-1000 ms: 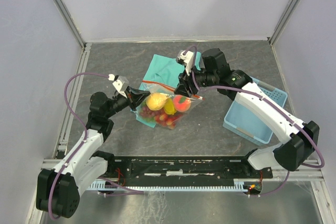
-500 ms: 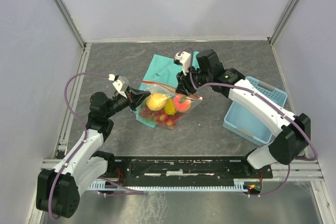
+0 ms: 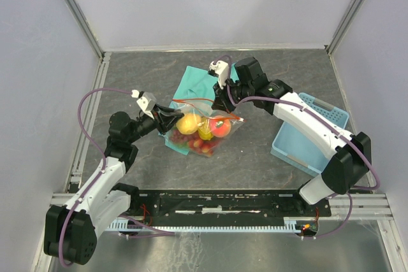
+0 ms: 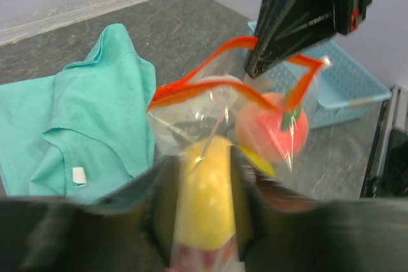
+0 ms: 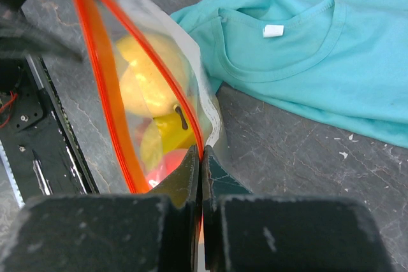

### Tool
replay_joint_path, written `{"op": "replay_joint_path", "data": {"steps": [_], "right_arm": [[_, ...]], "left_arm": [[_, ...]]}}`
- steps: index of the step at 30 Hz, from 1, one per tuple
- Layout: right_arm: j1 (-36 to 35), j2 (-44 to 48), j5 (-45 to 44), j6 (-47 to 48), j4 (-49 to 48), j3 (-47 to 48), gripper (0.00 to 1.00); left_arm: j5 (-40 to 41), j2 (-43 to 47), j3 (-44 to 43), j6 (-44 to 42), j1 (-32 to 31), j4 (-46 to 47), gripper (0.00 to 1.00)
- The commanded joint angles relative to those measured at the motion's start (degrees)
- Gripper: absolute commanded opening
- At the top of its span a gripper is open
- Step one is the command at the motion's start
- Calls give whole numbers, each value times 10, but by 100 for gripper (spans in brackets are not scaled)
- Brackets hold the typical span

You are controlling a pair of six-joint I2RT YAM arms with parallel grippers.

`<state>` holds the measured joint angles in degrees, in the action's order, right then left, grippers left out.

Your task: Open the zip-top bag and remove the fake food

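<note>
— Clear plastic with an orange-red strip: where does the bag (image 3: 203, 128) sit against the left gripper (image 3: 169, 119)?

— Right at it. On the left of the table (image 3: 134, 71), that gripper's tips reach the bag's left end. In its own camera the fingers (image 4: 127, 234) stand parted, and a yellow lemon (image 4: 205, 202) inside the plastic shows in the gap between them. So it is released. Whether the pads brush the film cannot be told, as they are only a dark blur along the bottom edge.

— And the middle?

— The bag sits over the near end of a teal shirt (image 3: 196, 81). The toy fruit (image 3: 201, 138) is inside it: the lemon, a peach (image 3: 220, 127) to its right, and small red pieces lower down that are too small to sort from above. The left wrist view shows the strip's two sides parted into a loop. Whether the bag's bottom rests on the table cannot be made out.

— The right side?

— The right gripper (image 3: 224, 103) meets the bag at the back of its mouth, right of the middle, and is clenched on the strip. In its own camera the two fingers (image 5: 185, 179) meet with the orange-red band pinched between them, and they cut off the bag's lower part. Further right, a blue basket (image 3: 311, 133) stands well apart from the bag, with the right arm crossing over it.
</note>
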<state>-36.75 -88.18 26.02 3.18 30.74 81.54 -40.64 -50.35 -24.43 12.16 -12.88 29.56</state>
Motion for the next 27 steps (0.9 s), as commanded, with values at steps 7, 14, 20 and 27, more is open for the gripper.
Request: {"op": "replay_joint_path", "data": {"steps": [7,14,20,27], "right_arm": [[-3,6,-30,-58,-83,97,1],[-3,17,-88,-94,-127,73,2],[-5,20,-98,-122,-159,30,2],[-16,7,-115,-151,-176,25,2]], "left_arm": [[120,99,-136,124,9,-251,82],[189,156,-163,290,8,-427,77],[176,288,-126,445,6,-401,68],[161,276,-154,408,6,-464,70]]}}
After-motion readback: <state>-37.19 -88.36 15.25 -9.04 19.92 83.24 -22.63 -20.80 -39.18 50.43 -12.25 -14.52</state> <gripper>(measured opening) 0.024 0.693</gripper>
